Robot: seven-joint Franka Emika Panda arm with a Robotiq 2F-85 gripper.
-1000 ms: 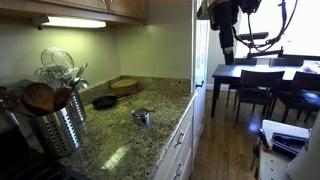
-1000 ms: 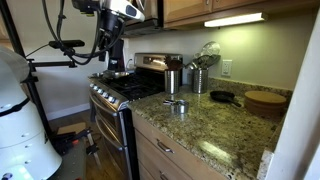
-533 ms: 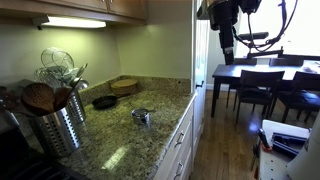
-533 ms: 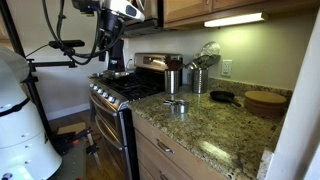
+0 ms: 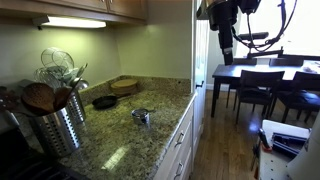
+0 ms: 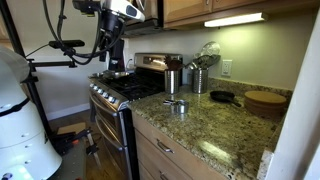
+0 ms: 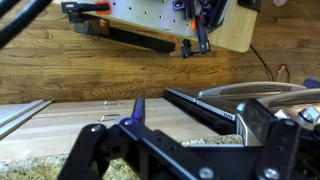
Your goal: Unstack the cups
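Note:
The cups [image 5: 141, 116] are small shiny silver metal cups nested in one short stack on the granite counter [image 5: 120, 140], near its front edge; they also show in the other exterior view [image 6: 178, 105]. My gripper [image 5: 227, 52] hangs high in the air, well off the counter's end and far from the cups; in an exterior view it hangs above the stove [image 6: 108, 55]. In the wrist view the gripper [image 7: 190, 125] is open and empty, its dark fingers [image 7: 130, 112] wide apart. The cups are out of the wrist view.
A tall ribbed steel utensil canister [image 5: 55, 125] with whisks and spoons, a small black pan [image 5: 104, 101] and a wooden bowl [image 5: 126, 86] stand on the counter. A stove [image 6: 125, 88] adjoins it. A dining table [image 5: 250, 72] with chairs stands beyond.

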